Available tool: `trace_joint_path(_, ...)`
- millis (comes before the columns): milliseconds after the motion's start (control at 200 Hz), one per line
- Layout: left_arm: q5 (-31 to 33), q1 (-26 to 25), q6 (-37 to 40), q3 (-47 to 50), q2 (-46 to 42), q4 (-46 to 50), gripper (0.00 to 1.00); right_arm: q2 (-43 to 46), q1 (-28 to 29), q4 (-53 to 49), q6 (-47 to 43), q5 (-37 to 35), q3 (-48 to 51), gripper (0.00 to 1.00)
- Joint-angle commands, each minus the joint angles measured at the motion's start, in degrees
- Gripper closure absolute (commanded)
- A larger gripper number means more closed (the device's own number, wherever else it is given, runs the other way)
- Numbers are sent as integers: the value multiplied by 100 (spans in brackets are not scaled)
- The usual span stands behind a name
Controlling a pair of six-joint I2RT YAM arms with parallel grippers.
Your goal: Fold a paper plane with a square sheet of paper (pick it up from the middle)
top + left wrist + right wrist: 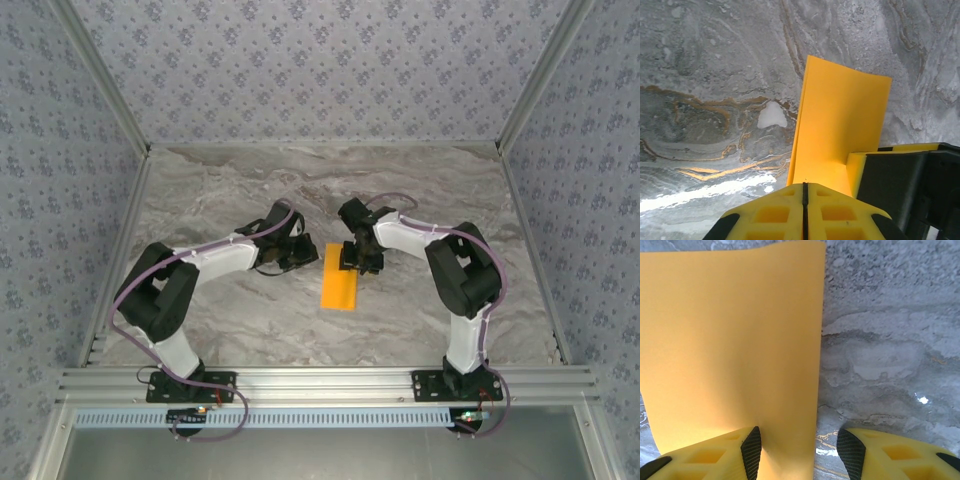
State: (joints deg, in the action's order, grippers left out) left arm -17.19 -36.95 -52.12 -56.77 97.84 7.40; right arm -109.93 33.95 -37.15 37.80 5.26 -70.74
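The square sheet of paper [338, 280] lies on the marble table between the two arms as a narrow orange rectangle. In the left wrist view the paper [840, 125] runs away from my left gripper [805, 185], its left edge slightly raised. That gripper [303, 254] is shut, its tips at the paper's near edge, and no paper shows between the jaws. My right gripper [360, 262] is at about the middle of the sheet's right edge. It [799, 435] stands open astride the paper's [730, 340] right edge, one finger over the sheet and the other over bare table.
The marble table [220, 190] is ringed by patterned walls [320, 70] on three sides. An aluminium rail [330, 382] carrying both arm bases runs along the near edge. One yellow right finger [857, 170] sits on the paper beside my left gripper.
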Motion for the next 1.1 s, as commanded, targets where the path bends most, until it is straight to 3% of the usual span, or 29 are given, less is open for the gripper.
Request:
trace_joint_path(0,-270,-21,-41,18,146,-140,92,-727,51,50,-129,-103,355,46)
trace_joint_path(734,-823,-304,131,-430,807,-151,95,-839,59,-20,-295,-178,325,46)
trace_joint_path(1094,-786,-344,128,-475,948,-109,96,-900,51,-23,-220,-110,298,45)
